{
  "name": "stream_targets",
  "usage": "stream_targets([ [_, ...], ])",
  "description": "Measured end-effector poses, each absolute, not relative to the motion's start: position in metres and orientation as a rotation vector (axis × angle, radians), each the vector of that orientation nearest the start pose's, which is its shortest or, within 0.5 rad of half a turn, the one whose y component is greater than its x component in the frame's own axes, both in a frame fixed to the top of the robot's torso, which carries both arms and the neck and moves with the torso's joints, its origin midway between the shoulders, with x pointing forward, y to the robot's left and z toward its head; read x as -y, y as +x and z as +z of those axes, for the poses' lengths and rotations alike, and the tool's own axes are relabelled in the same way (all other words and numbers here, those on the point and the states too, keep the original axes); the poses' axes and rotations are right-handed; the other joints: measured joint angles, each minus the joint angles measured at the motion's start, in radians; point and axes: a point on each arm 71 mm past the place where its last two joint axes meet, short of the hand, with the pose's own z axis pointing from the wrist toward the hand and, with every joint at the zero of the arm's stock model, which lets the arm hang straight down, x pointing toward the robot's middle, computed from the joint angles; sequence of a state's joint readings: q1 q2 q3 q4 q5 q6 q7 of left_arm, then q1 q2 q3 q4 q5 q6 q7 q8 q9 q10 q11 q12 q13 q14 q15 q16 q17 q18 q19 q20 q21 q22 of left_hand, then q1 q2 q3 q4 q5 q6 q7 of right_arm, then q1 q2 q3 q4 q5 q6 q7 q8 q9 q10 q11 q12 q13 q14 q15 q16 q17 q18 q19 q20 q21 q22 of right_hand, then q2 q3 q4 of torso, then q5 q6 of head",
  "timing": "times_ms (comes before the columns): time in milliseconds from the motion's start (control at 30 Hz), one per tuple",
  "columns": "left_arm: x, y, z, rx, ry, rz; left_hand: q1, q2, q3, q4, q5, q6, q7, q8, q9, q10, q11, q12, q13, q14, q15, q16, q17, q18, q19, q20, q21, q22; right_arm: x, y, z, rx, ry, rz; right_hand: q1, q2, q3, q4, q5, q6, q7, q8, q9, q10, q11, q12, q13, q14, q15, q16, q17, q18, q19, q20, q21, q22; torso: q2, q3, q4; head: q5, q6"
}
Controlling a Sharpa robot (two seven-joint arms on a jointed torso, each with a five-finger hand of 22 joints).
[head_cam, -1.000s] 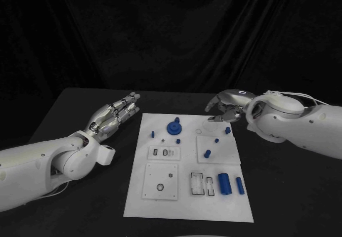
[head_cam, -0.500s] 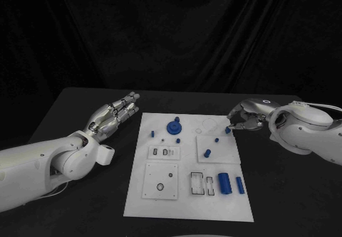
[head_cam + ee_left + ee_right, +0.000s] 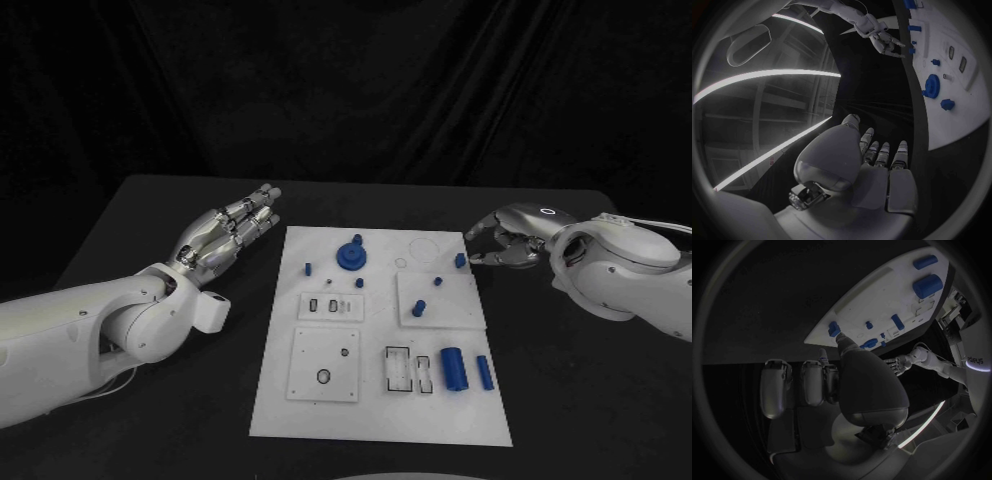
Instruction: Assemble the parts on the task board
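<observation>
- Head view puts my right hand (image 3: 502, 238) just off the board's (image 3: 378, 400) far right edge, fingers curled inward. I see nothing between them, so I read it as clenched on nothing, though the fingertips face away and something tiny could hide there.
- Nearest to that hand is a small blue peg (image 3: 460, 261) at the board's far right edge, close to the fingertips but apart from them. My guess is the hand sits here because that peg is the next pick.
- Right wrist view agrees: the fingers (image 3: 776, 387) hang over black table, with the board edge and a blue piece (image 3: 833, 329) just beyond.
- My left hand (image 3: 231, 232) hovers beside the board's far left corner, fingers straight and together, released and touching no part. I take it as parked clear of the work.
- Left wrist view shows the same straight fingers (image 3: 882, 152) alongside the board edge.
- Outward on the board: a round blue knob (image 3: 352, 258) stands near the far middle, with a small peg (image 3: 307, 268) to its left.
- A raised square plate carries another peg (image 3: 420, 309).
- Nearer me, slotted recesses (image 3: 397, 369) look unfilled, and two blue cylinders (image 3: 453, 372) lie loose just beside them, likely waiting for seating.
- Most parts look unassembled, so I judge the job early.
</observation>
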State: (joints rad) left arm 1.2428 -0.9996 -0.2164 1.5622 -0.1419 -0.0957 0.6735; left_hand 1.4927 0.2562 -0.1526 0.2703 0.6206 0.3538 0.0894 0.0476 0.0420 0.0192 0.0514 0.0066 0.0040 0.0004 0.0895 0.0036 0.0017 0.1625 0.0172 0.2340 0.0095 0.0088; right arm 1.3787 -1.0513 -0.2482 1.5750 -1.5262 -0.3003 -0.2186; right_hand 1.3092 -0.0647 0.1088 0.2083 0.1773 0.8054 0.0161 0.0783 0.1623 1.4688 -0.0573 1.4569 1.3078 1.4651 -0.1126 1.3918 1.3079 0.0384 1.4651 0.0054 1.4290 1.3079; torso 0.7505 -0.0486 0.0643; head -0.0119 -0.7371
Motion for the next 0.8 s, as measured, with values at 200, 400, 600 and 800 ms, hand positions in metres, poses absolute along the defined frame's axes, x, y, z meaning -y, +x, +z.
stream_targets([
  [200,-0.264,0.453,-0.196,-1.411,-0.817,-1.696,0.004,-0.004,0.000,0.000,0.000,0.000,0.000,0.000,0.000,0.000,0.000,0.000,0.000,0.000,0.000,0.000,0.000,0.000,0.000,0.000,0.000,0.000,0.298,0.475,-0.176,-1.713,-0.161,0.300,0.005,-0.005,0.000,0.000,0.012,0.000,0.000,0.000,-0.001,0.000,0.000,0.000,0.000,0.001,-0.007,0.004,0.000,0.000,0.000,-0.007,0.000,0.000,0.000,0.0000,-0.0005,-0.002,0.003],
  [400,-0.264,0.453,-0.196,-1.412,-0.818,-1.697,0.004,-0.004,0.000,0.000,0.000,0.000,0.000,0.000,0.000,0.000,0.000,0.000,0.000,0.000,0.000,0.000,-0.001,0.000,0.000,0.000,0.000,0.000,0.295,0.476,-0.180,-1.713,-0.166,0.305,0.005,-0.005,0.000,0.000,0.027,0.004,0.004,0.000,-0.001,0.000,0.000,0.000,0.000,0.000,-0.007,0.006,0.000,0.000,0.000,-0.007,0.004,0.000,0.000,0.0003,-0.0011,-0.004,-0.001],
  [600,-0.264,0.453,-0.196,-1.413,-0.818,-1.699,0.004,-0.004,0.000,0.000,0.000,0.000,0.000,0.000,0.000,0.000,0.000,0.000,0.000,0.000,0.000,0.000,-0.001,0.000,0.000,0.000,0.000,0.000,0.292,0.477,-0.185,-1.716,-0.175,0.317,0.005,-0.005,0.000,0.000,0.027,0.007,0.007,0.001,0.000,0.000,0.000,0.000,0.000,0.000,-0.007,0.011,0.000,0.000,0.000,-0.007,0.004,0.000,-0.001,0.0004,-0.0011,-0.007,-0.006],
  [800,-0.264,0.453,-0.196,-1.414,-0.818,-1.699,0.004,-0.004,0.000,0.000,0.000,0.000,0.000,0.000,0.000,0.000,0.000,0.000,0.000,0.000,0.000,0.000,-0.001,0.000,0.000,0.000,0.000,0.000,0.289,0.477,-0.189,-1.718,-0.183,0.326,0.009,-0.009,0.000,0.000,0.027,0.015,0.007,0.007,0.002,0.000,0.000,0.000,0.000,0.000,-0.007,0.011,0.000,0.000,0.004,-0.011,0.004,0.000,-0.001,0.0003,-0.0001,-0.007,-0.011],
])
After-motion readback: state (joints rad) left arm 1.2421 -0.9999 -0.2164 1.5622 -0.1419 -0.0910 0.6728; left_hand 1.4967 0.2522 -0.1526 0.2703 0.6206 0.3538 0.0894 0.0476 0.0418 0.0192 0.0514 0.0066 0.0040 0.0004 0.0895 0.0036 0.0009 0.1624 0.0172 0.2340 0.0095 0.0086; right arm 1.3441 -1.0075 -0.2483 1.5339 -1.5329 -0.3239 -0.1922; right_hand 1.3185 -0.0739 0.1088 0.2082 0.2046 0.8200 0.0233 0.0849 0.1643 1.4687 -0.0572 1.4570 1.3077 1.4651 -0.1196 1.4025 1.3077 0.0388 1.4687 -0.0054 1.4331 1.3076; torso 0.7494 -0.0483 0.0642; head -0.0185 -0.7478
